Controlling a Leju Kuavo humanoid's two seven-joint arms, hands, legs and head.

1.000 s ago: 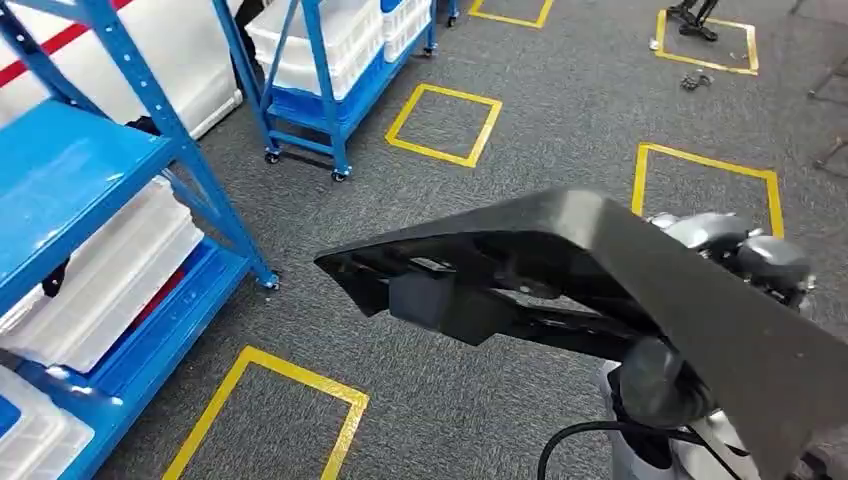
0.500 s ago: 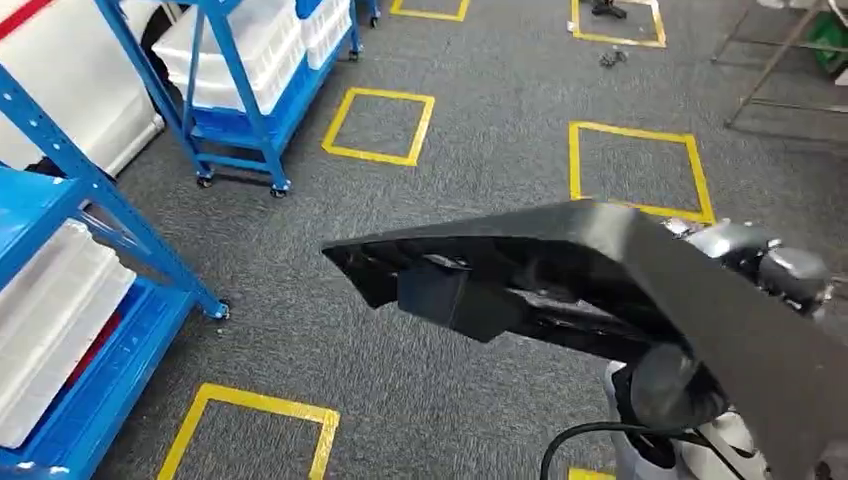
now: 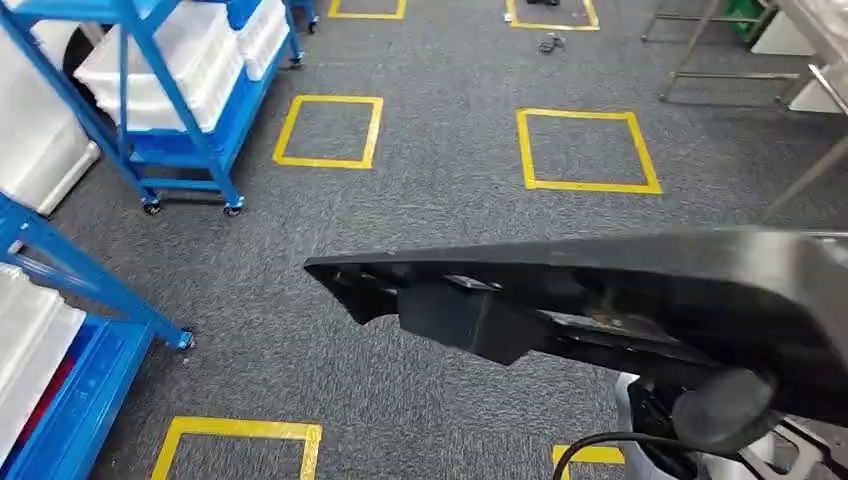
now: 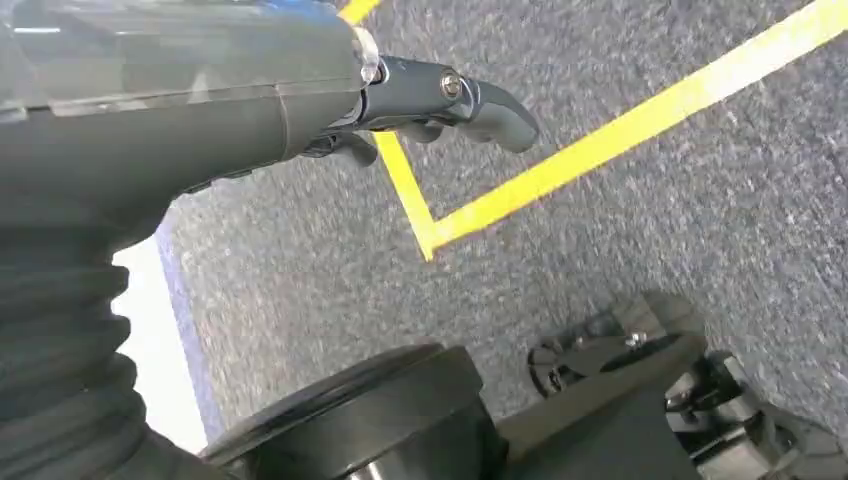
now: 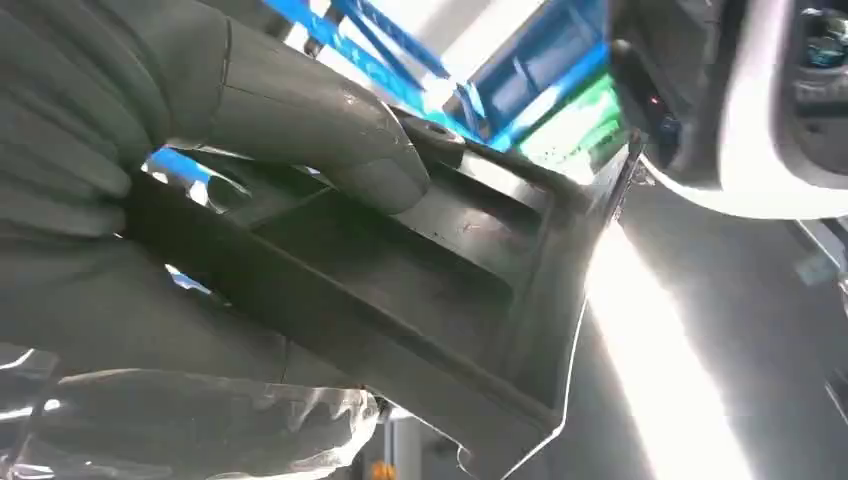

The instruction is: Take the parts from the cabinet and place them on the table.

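A long black plastic part with ribs and a boxy lug on its underside stretches across the head view, held above the carpet. My right hand grips it from below at its right end. In the right wrist view the thick grey thumb presses on the ribbed inner face of the part. My left hand hangs over the grey carpet with nothing in it, one finger stretched out.
A blue wheeled rack with white bins stands at the back left, and another blue shelf unit is close on the left. Yellow taped squares mark the carpet. Metal table legs show at the back right.
The whole view has swung to the right: the blue racks slid off to the left and the table legs came in at the top right. The black part stays in my right hand.
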